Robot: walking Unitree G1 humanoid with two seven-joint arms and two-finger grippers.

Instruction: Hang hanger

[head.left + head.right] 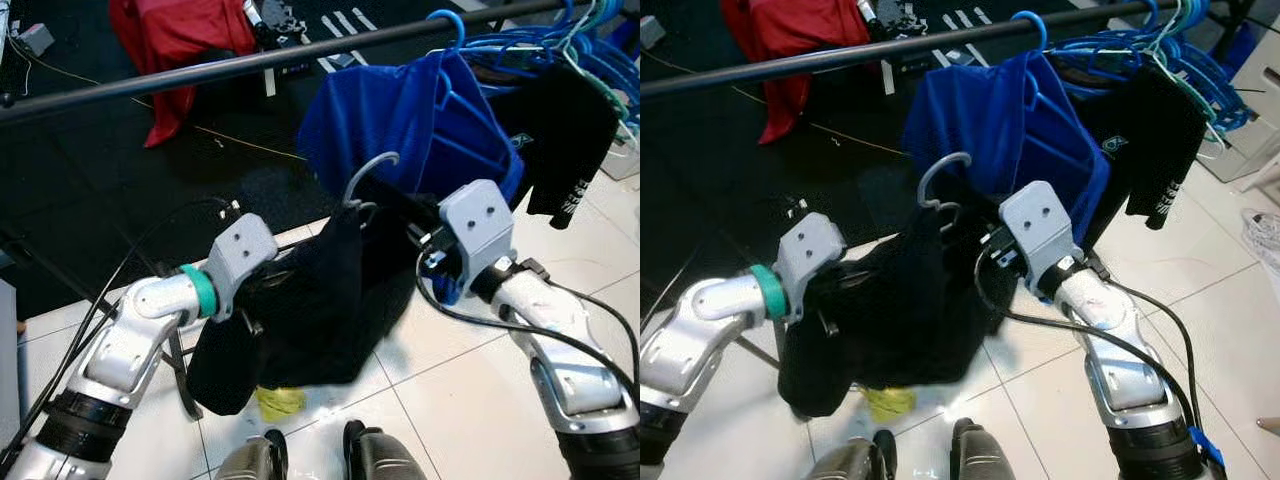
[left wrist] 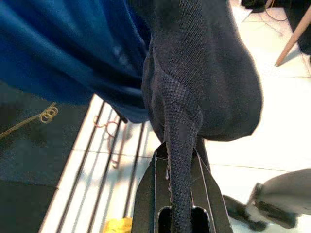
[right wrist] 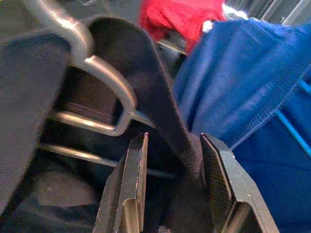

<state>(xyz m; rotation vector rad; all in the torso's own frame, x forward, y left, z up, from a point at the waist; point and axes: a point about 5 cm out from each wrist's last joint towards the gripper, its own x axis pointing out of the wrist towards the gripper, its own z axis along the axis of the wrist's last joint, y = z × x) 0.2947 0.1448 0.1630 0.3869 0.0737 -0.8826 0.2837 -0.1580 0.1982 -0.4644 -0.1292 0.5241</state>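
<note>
White tile floor (image 1: 470,390) meets a dark mat (image 1: 90,180) w/ a red cloth (image 1: 175,35) lying on it. Rail (image 1: 200,72) crosses overhead, carrying a blue shirt (image 1: 410,120) on a blue hanger, a bunch of blue hangers (image 1: 570,45) and a black top (image 1: 565,140). Black garment (image 1: 300,310) on a grey hanger (image 1: 365,175) sits below the rail, hook not yet on it, held between both arms. Left hand (image 2: 181,213) nearly closed, pinching a fold of black fabric. Right hand (image 3: 172,179) part open, black fabric between fingers near the hanger neck. Yellow scrap (image 1: 278,402) on floor.
</note>
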